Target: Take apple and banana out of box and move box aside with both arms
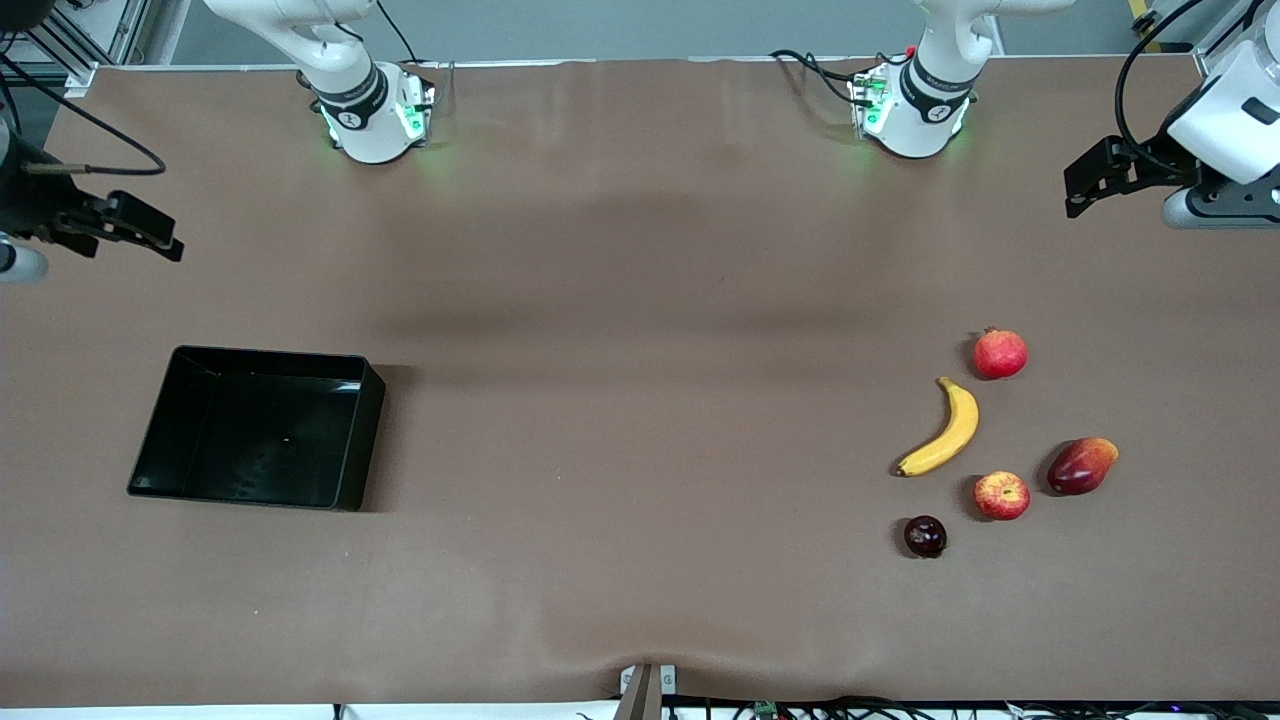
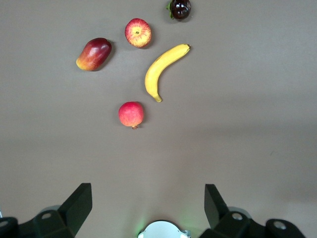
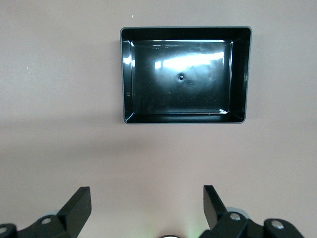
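The box [image 1: 150,440] sits empty, stiff and glossy; we'd grip opposite walls, left hand [image 2: 148,210] and right hand [image 3: 147,210] both released, the right one moving.

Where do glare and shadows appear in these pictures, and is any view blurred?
Right wrist view: white glare on the glossy floor of the empty box. Front view: a soft dark shadow beside the box, broad faint bands on the table. Left wrist view: small shadows beside the banana and apple; all sharp.
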